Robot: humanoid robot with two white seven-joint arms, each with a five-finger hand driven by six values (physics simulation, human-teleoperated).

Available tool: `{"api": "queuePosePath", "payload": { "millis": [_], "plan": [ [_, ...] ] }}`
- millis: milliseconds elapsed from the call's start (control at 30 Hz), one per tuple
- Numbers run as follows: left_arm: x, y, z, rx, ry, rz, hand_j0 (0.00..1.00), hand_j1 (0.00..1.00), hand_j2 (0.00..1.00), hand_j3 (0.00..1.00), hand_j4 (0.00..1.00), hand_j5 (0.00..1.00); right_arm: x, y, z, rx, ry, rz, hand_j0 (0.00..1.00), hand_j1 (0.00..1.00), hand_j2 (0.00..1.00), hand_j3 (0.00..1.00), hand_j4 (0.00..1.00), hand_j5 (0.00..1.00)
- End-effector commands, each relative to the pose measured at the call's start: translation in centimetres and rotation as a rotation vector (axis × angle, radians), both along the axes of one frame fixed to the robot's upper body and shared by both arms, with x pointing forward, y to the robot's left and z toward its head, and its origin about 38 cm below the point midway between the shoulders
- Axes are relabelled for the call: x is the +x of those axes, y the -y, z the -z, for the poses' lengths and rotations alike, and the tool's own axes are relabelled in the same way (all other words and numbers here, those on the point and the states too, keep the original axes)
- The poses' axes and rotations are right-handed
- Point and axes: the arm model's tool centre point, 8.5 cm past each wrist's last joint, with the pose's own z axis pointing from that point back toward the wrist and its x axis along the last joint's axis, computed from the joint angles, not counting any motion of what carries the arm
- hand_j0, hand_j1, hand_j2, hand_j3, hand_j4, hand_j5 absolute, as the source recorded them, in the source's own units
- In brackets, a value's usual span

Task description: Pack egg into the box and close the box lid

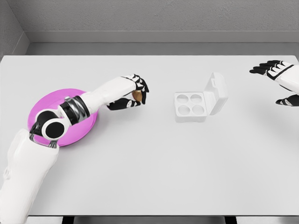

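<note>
Nearest the camera, the white left arm is seen rising from the lower left corner and reaching across a pink plate point(41, 108) that lies on the white counter point(154, 168). Most of the plate is covered by the forearm and elbow joint. Just beyond the plate's right edge, the left robot hand point(132, 96) is held with its black-and-white fingers curled around a brown egg point(137, 95), of which only a small part is visible between the fingertips. Whether the hand is resting on the counter or is raised just above it cannot be told.

Well to the right of that hand, near the middle of the counter, a white egg box point(190, 106) is placed with its lid point(216, 92) standing open and tilted back to the right. Four round cups are shown in its tray, all unfilled.

At the far right edge, the right robot hand point(279, 79) is held with its fingers spread and nothing grasped, well apart from the box.
</note>
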Motion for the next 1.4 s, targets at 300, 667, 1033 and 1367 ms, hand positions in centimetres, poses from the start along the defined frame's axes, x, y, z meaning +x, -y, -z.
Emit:
{"api": "queuePosePath", "payload": {
  "millis": [300, 667, 1033, 1367],
  "plan": [
    [-0.2, 5.7, -0.4, -0.042, 0.019, 0.051, 0.28, 0.28, 0.28, 0.28, 0.28, 0.28, 0.0, 0.0, -0.1, 0.006, 0.001, 0.000, 1.00, 1.00, 1.00, 1.00, 1.00, 1.00],
    [1.0, 10.2, 0.4, 0.002, -0.006, 0.091, 0.28, 0.28, 0.28, 0.28, 0.28, 0.28, 0.0, -0.1, -0.2, 0.007, 0.006, -0.004, 1.00, 1.00, 1.00, 1.00, 1.00, 1.00],
    [2.6, 10.1, 2.4, 0.102, -0.040, 0.065, 0.28, 0.28, 0.28, 0.28, 0.28, 0.28, 0.0, -0.2, -0.1, 0.008, 0.003, -0.004, 1.00, 1.00, 1.00, 1.00, 1.00, 1.00],
    [3.0, 11.3, 1.6, 0.142, -0.009, 0.095, 0.27, 0.27, 0.27, 0.27, 0.27, 0.27, 0.0, -0.2, -0.1, 0.008, 0.004, -0.006, 1.00, 1.00, 1.00, 1.00, 1.00, 1.00]
  ]
}}
